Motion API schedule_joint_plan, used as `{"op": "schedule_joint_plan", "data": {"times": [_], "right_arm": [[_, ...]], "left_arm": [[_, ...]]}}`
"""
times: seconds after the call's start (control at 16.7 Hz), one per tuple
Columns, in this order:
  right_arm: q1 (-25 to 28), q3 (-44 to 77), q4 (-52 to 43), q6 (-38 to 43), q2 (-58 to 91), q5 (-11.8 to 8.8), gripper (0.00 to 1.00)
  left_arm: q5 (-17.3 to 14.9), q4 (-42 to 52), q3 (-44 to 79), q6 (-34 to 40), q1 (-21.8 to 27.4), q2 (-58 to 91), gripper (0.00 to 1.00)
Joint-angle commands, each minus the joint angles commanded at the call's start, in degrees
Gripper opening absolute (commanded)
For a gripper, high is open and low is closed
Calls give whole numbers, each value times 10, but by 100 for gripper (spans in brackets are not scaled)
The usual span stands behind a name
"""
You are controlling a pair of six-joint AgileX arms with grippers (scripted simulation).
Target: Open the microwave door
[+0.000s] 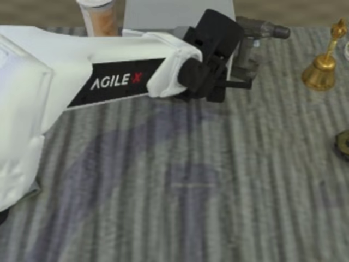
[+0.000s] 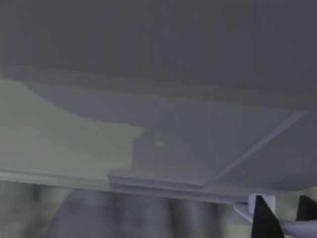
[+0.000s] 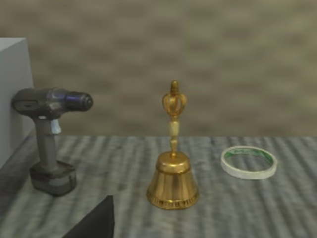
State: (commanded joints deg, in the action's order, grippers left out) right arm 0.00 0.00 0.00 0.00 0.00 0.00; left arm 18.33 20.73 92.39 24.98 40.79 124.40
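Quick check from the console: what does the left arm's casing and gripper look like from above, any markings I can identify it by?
The left arm has a bulky white casing with a black panel bearing the lettering "AGILE X", the X in red. Its wrist end is matt black and blocky, ending in the black left gripper with thin dark fingers. No loose cables show.

A table [image 1: 229, 180] covered in grey cloth with fine lengthwise stripes fills the top view, and soft bluish shadows lie across its middle. Past the far edge runs a strip of brown floor [image 1: 43, 13]. In the right wrist view a blurred wall [image 3: 223, 59] of mottled tan and brown rises behind the table's far edge. The light is even and dim.
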Motion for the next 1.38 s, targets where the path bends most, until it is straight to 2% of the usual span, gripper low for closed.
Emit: {"op": "schedule_joint_plan", "data": {"times": [0.24,0.78,1.38], "right_arm": [[0,0,0,0,0,0,100],[0,0,0,0,0,0,100],[0,0,0,0,0,0,100]], "left_arm": [[0,0,0,0,0,0,0],[-24,-27,-43,-33,-5,-26,0],[-24,-27,-44,-33,-5,-26,0]]}}
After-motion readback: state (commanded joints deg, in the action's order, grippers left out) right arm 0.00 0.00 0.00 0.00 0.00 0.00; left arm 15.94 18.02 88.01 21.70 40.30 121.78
